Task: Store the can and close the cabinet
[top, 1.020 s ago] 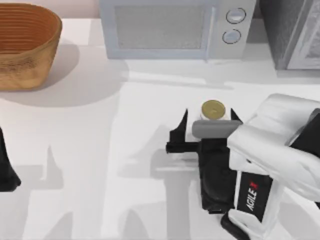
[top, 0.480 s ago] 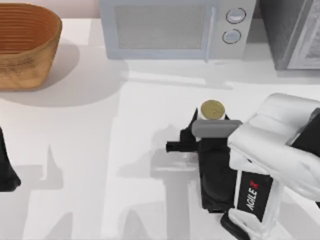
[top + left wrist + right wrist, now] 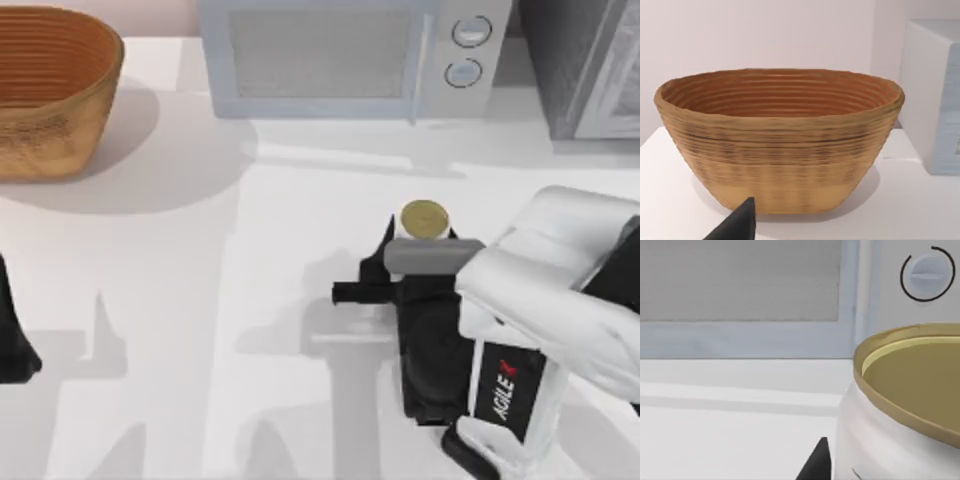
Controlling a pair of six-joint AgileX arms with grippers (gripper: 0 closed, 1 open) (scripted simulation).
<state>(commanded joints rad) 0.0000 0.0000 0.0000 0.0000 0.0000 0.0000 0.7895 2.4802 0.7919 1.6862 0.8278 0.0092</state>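
Note:
The can (image 3: 425, 218), small and white with a dull gold top, stands upright on the white table right of centre, in front of the microwave. My right gripper (image 3: 422, 238) is shut on the can, its dark fingers (image 3: 385, 245) pressed against the sides. In the right wrist view the can (image 3: 900, 405) sits very close, with one dark fingertip (image 3: 817, 465) beside it. The grey cabinet (image 3: 585, 70) stands at the back right corner. My left gripper (image 3: 12, 340) is parked at the table's left edge.
A pale blue microwave (image 3: 345, 55) with two round knobs stands along the back edge. A woven wicker basket (image 3: 50, 90) sits at the back left and fills much of the left wrist view as basket (image 3: 780, 140).
The right gripper's fingers, spread wide on either side of the can a second ago, have come together onto it. The left arm has not moved.

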